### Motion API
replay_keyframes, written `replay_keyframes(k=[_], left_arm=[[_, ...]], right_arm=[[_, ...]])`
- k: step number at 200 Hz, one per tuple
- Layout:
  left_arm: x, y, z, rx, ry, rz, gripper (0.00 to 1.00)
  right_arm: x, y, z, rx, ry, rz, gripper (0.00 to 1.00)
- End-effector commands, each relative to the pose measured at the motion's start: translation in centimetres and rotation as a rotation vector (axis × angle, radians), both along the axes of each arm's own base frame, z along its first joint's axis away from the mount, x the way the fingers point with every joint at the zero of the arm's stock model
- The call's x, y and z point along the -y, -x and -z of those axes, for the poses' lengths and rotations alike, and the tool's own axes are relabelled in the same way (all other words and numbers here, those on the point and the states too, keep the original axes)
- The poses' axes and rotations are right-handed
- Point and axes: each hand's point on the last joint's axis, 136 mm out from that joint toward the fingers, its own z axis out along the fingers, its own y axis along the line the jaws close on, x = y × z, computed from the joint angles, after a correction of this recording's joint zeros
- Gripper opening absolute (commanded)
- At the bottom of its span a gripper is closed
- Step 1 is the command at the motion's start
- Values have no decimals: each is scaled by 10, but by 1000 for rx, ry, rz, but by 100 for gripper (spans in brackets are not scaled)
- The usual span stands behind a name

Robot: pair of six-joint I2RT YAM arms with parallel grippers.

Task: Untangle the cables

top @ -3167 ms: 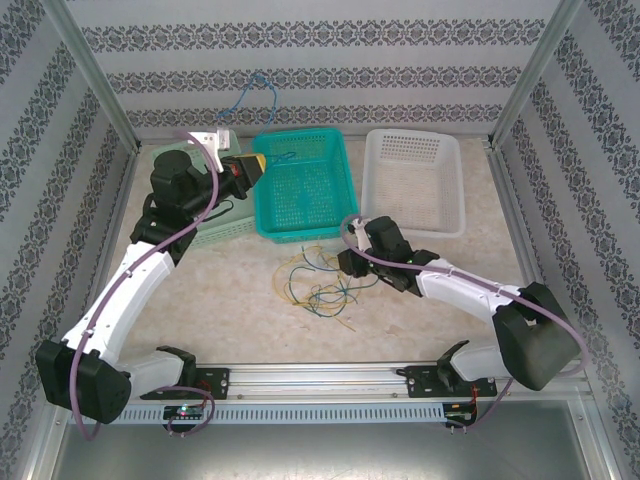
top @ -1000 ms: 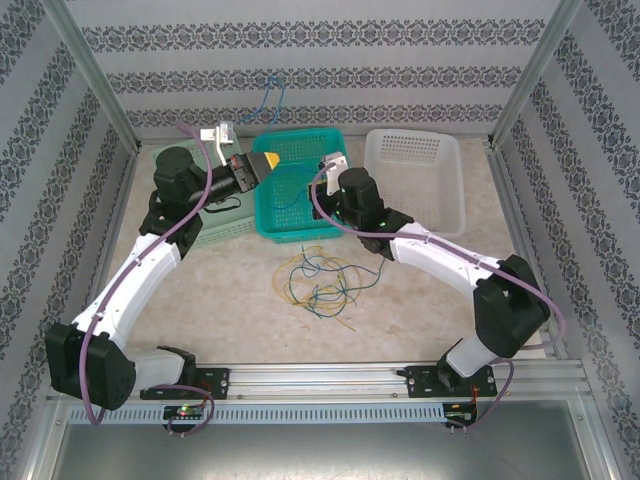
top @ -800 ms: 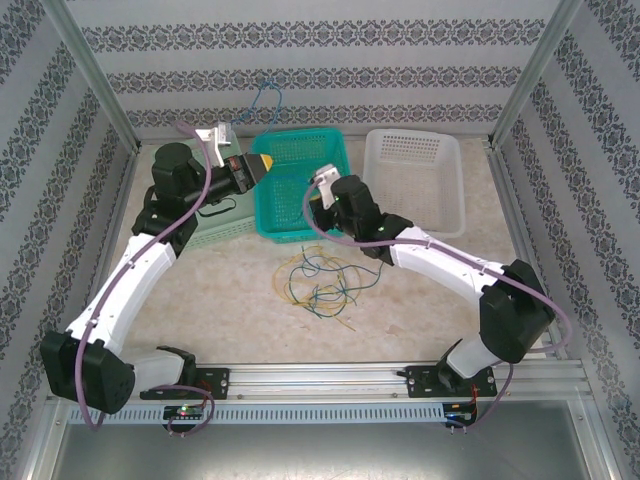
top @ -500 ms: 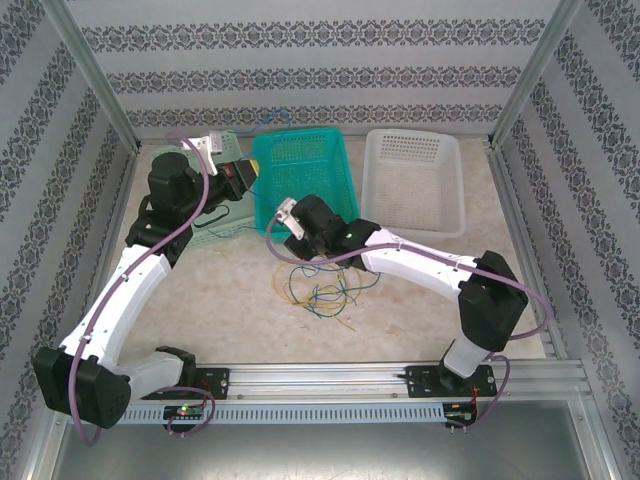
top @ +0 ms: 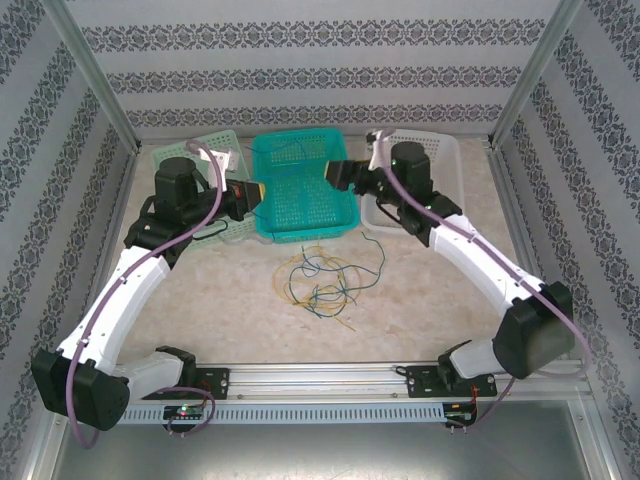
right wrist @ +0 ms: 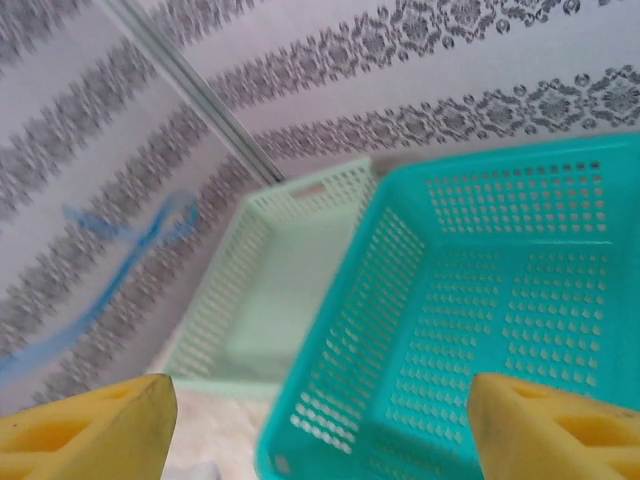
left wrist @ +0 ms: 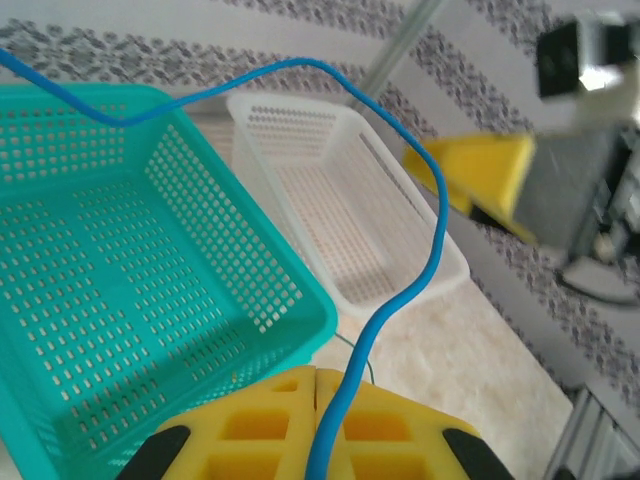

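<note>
left gripper point(left wrist: 316, 372) pressed together on thin blue cable point(left wrist: 432, 190), which arcs above teal perforated plastic basket point(left wrist: 240, 280). right gripper point(right wrist: 320, 422) spread wide. tangle of yellow, blue, green cables point(top: 318, 282) lies on marbled table point(top: 200, 290), 6 o'clock of basket.

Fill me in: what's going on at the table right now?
The left gripper has its jaws shut on a blue cable, lifted beside the teal basket's left edge. The right gripper hovers over the basket's right rim, jaws open with nothing between them. The other cables, yellow, blue and dark green, lie tangled on the table in front of the basket.
</note>
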Motion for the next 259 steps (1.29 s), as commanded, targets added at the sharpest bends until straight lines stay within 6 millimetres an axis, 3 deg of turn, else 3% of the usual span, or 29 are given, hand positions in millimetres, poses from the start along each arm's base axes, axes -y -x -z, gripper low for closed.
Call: replay_keyframes(k=[1,23,48,116,152,182,214,226,259], left_arm=[[11,22,-12,73,-52,134,7],[14,29,-12,100,-69,170,7],[15,38,-6,109,-123,211,7],[16,42,4,102,-191,250,7],[18,44,3,110,-193,265,7],[16,43,2,121,-210,256,7],[10,46,1,139,-271,247,7],[6,44,4,139,-310,238,8],[-5,31,8,144,-418,203,8]], right_arm=[[-31,7,-24,-146,-287,-210,77],[-44,6,-27,-211,-379,-297,76],[-44,1,-37,-237,-506,-338,75],[-63,16,-40,-301,-528,-458,71],[-77,22,-40,-323,-520,-511,62],[-85,23,-27,-364,-497,-527,62],[-62,10,1,-377,-423,-386,62],[-58,8,4,-375,-410,-372,67],[-63,6,9,-383,-402,-380,67]])
